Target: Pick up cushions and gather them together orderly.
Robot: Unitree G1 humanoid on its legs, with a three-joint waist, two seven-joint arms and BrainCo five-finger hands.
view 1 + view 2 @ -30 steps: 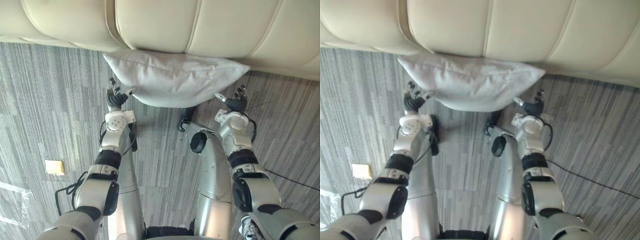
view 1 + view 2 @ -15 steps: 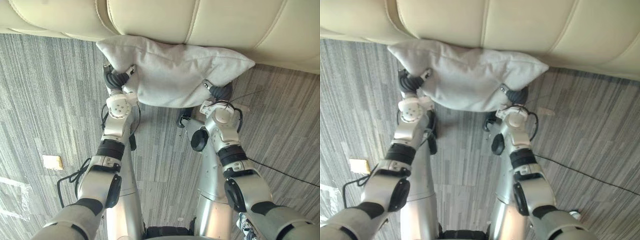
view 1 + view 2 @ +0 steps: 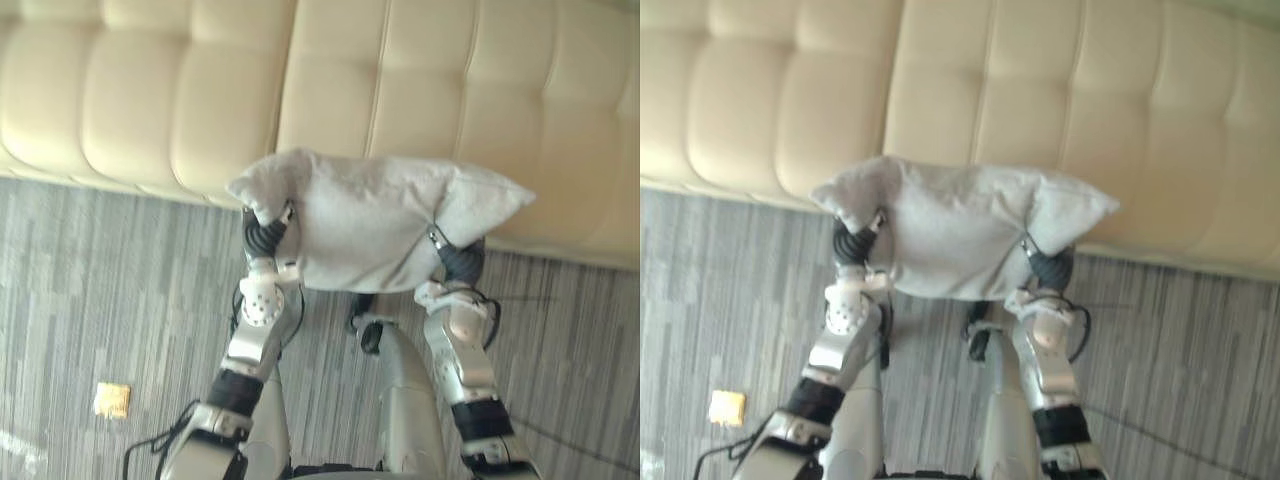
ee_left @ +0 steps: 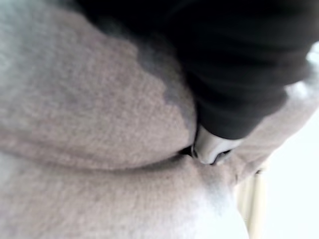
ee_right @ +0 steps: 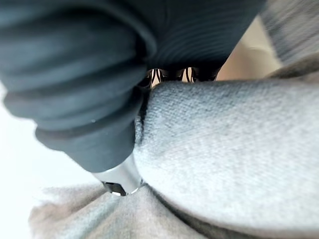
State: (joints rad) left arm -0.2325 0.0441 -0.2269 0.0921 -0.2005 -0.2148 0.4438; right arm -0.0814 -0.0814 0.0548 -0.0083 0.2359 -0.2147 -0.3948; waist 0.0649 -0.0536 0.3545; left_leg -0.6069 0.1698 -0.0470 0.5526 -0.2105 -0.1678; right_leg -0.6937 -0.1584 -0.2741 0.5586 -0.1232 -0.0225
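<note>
Both hands up w/ one light grey cushion (image 3: 370, 230) held btwn them, clear of the carpet (image 3: 90, 290) and in front of the cream tufted sofa (image 3: 150, 90). Can't tell if the cushion touches the sofa front.

L hand (image 3: 263, 238) – grips the cushion's left end just under the top corner. Its thumb (image 3: 287, 212) lies over the near face of the cloth, and the rest of the hand sits behind. In the left wrist view a silver digit (image 4: 209, 147) is dug into a deep fold of grey fabric, so the hand is clamped on the cushion. Its other fingers are hidden by cloth.

R hand (image 3: 462, 262) – grips the right end lower down, and the cushion's right corner sticks out past it toward the sofa. In the right wrist view the R thumb (image 5: 119, 179) presses up into a crease. The dark fingertips (image 5: 172, 74) sit on the far side of the bulge, so the cloth is pinched btwn thumb and fingers.

The cushion lies roughly level, long side across. Its lower edge hangs btwn the two forearms and the fabric is bunched where each hand holds it.

On the carpet, well apart to the robot's left, is a small yellow-tan square (image 3: 111, 400), lying flat.
</note>
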